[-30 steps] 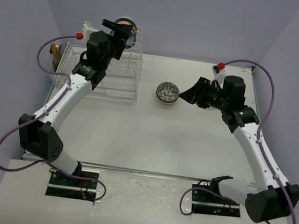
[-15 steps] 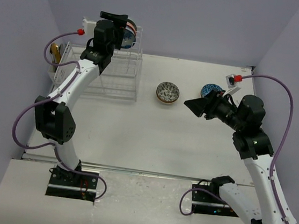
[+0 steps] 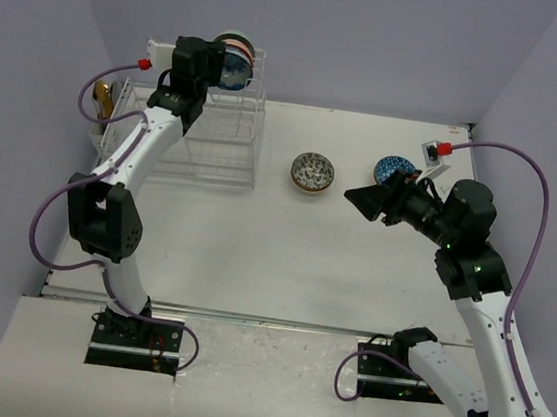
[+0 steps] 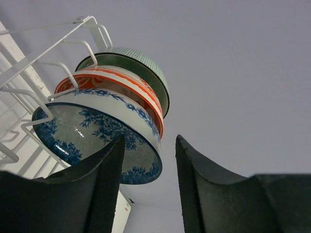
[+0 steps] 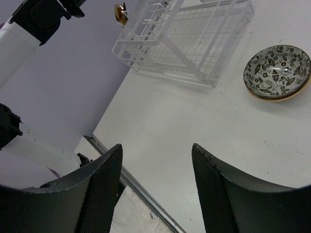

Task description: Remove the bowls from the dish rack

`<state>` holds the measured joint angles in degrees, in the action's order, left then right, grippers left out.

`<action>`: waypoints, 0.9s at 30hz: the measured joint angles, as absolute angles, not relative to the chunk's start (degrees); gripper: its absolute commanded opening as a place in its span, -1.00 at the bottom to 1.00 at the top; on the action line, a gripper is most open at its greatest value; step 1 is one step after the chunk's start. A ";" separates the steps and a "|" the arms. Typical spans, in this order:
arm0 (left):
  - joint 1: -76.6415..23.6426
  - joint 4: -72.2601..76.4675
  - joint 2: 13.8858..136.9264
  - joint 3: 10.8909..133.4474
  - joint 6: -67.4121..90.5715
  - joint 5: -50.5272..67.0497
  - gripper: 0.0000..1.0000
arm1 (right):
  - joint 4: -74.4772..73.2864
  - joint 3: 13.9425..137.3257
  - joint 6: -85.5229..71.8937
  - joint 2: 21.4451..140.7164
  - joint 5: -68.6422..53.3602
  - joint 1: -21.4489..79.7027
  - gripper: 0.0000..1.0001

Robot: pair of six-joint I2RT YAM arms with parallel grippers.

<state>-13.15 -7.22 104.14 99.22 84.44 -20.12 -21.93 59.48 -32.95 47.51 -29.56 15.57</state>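
Though parted and empty, left hand [image 4: 149, 141] just beside the blue floral bowl [image 4: 92, 128] in dish rack [image 4: 43, 52].

- No text, label, brand, number or sign is readable in any view.
- Bowls standing in the dish rack [image 5: 184, 48] carry painted decoration only: blue-flowered bowl [image 4: 92, 131], orange-banded bowl [image 4: 121, 82], green dotted bowl [image 4: 146, 65]. None has lettering.
- Leaf-patterned bowl [image 5: 277, 70] on the table [image 5: 194, 145] has a pattern only, no mark or wording.
- Arm casings are too small in the overhead view to make out any marking.
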 measured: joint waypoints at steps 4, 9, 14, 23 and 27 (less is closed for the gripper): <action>-13.13 -6.98 104.44 99.22 84.49 -20.16 -0.21 | -21.98 59.48 -32.60 47.44 -29.56 15.57 0.21; -13.13 -6.20 105.56 99.22 84.90 -19.79 -0.32 | -22.37 59.48 -31.92 46.83 -29.54 15.57 0.20; -13.13 -4.75 105.97 99.22 85.12 -19.51 -0.59 | -22.46 59.44 -31.62 46.52 -29.56 15.57 0.21; -14.02 -3.92 106.08 99.22 87.48 -16.84 -1.00 | -22.76 58.74 -30.89 46.41 -29.56 15.55 0.20; -14.00 -2.98 106.06 98.70 87.50 -16.75 -1.00 | -22.76 58.74 -30.81 46.41 -29.56 15.55 0.20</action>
<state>-14.00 -2.98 106.06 98.70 87.50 -16.75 -22.76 58.74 -30.81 46.41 -29.56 15.55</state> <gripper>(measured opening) 0.020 0.601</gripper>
